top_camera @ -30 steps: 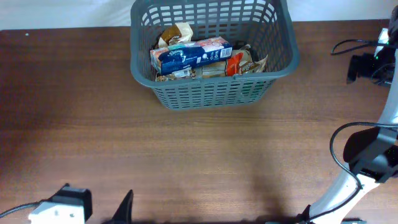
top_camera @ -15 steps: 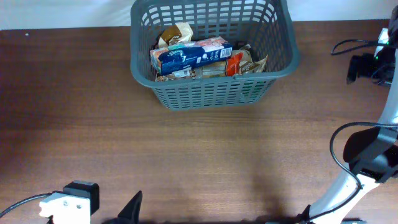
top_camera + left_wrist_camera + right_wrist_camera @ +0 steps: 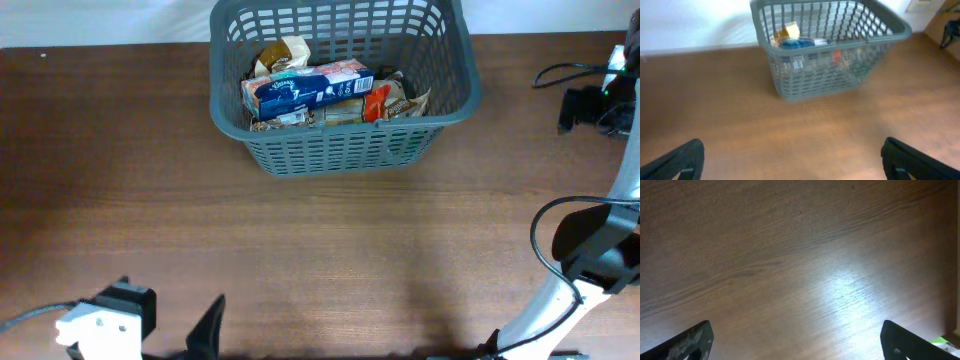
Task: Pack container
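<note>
Grey basket (image 3: 345, 152) is set by the far edge of the tabletop (image 3: 300, 250), with packages (image 3: 305, 90) laid inside. Left end effector (image 3: 792, 162) and right end effector (image 3: 795, 340) are spread wide.

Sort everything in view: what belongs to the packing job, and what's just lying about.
Job: basket, with the blue box, orange packet and tan packet inside it.
Lying about: nothing.

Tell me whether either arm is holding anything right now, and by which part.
Nothing is held: the left fingers and right fingers are spread wide, with only brown wooden table between them.
</note>
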`<state>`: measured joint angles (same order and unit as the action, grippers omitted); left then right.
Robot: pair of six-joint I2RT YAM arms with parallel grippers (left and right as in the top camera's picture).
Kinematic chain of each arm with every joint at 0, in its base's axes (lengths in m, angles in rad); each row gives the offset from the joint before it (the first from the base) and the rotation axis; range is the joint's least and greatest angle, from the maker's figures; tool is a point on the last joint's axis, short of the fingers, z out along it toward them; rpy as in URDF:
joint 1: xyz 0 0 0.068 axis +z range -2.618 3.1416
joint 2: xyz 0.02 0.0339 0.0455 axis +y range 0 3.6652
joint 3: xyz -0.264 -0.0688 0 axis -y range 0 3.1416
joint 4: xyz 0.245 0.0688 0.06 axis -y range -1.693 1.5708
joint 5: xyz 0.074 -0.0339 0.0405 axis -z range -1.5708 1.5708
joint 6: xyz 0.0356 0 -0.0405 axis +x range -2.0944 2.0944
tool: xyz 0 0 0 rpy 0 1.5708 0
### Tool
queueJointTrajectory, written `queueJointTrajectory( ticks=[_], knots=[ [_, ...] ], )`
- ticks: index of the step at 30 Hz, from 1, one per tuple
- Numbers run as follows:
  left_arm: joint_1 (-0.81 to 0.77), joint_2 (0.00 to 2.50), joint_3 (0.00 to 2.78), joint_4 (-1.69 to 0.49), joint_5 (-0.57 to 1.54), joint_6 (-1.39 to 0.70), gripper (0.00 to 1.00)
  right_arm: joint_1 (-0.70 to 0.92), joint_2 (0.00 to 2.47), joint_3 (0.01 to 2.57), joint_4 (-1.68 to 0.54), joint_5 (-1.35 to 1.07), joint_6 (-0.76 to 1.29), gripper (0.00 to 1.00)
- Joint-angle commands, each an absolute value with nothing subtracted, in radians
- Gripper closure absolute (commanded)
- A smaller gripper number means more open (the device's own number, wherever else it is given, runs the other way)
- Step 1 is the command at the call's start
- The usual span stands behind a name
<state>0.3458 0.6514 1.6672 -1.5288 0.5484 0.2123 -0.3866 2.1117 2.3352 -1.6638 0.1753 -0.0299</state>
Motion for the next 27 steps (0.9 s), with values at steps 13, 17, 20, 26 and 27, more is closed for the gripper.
queueJointTrajectory(
  ticks=[13,17,20,26,27],
  knots=[
    [0.258,0.597,1.101,-0.769,0.791,0.270,0.01,-0.387,2.106,2.331,-1.661,0.188,-0.020,0.01],
    [0.154,0.538,0.942,-0.529,0.790,0.271,0.01,-0.387,2.106,2.331,-1.661,0.188,-0.020,0.01],
    [0.088,0.491,0.835,-0.389,0.789,0.270,0.01,-0.387,2.106,2.331,-1.661,0.188,-0.020,0.01],
    [0.001,0.427,0.684,-0.210,0.785,0.271,0.01,-0.387,2.106,2.331,-1.661,0.188,-0.020,0.01],
    [-0.009,0.420,0.667,-0.184,0.786,0.271,0.01,-0.387,2.106,2.331,-1.661,0.188,-0.020,0.01]
  ],
)
